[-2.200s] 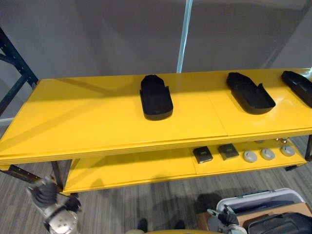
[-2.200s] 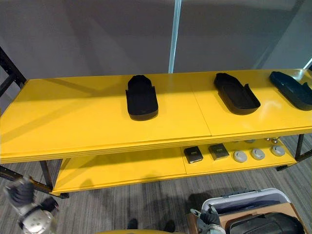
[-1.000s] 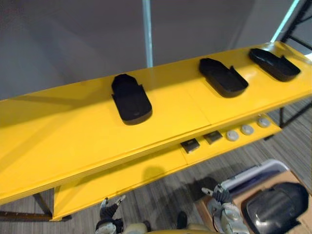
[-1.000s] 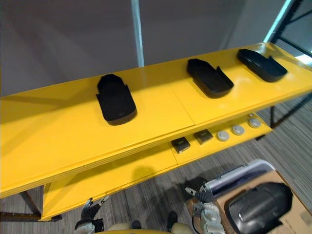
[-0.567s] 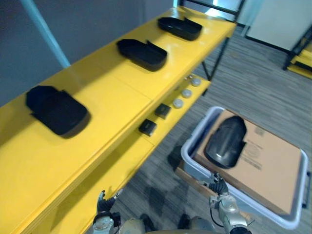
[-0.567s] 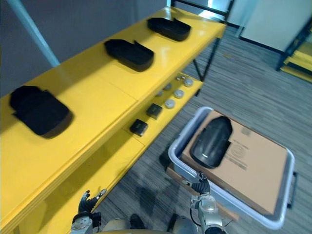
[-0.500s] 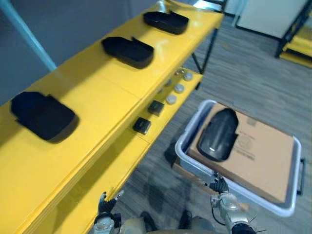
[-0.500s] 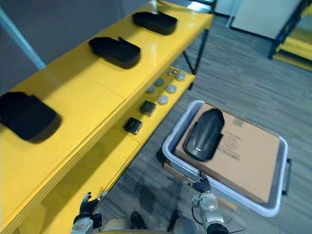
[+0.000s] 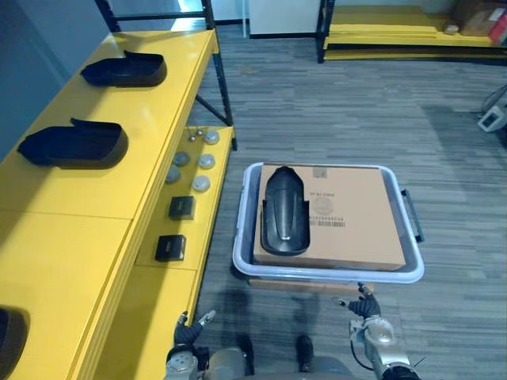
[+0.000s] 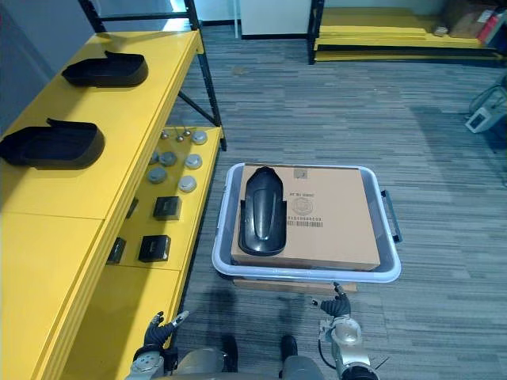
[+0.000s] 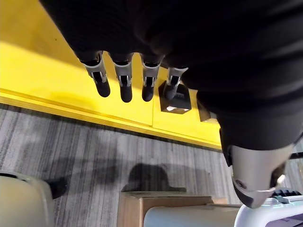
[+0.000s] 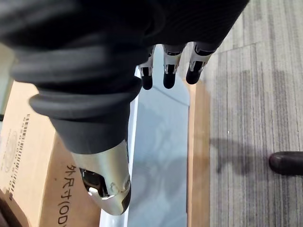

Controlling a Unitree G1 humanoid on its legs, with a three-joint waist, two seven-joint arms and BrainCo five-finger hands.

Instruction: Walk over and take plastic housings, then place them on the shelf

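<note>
A black plastic housing point(image 9: 285, 210) lies on a cardboard box point(image 9: 348, 218) inside a pale grey bin point(image 9: 329, 273) on the floor, straight ahead of me. On the yellow shelf point(image 9: 87, 198) along the left lie two more black housings point(image 9: 75, 144) point(image 9: 125, 70), and a third point(image 9: 9, 340) peeks in at the lower left. My left hand point(image 9: 190, 328) hangs low beside the shelf, open and empty. Just short of the bin's near rim, my right hand point(image 9: 363, 305) is open too. Its straight fingers point(image 12: 169, 71) point at the bin rim point(image 12: 161, 142).
The lower shelf board point(image 11: 57, 80) carries small black boxes point(image 9: 181, 207) point(image 9: 170, 247) and several grey discs point(image 9: 201, 183). Another yellow rack point(image 9: 396, 32) stands at the far back. Grey carpet point(image 9: 444, 127) spreads to the right of the bin.
The camera has swung right, so the shelf now runs down the left and the bin with the housing sits in the middle. My left hand has come down and opened; the right stays low and open.
</note>
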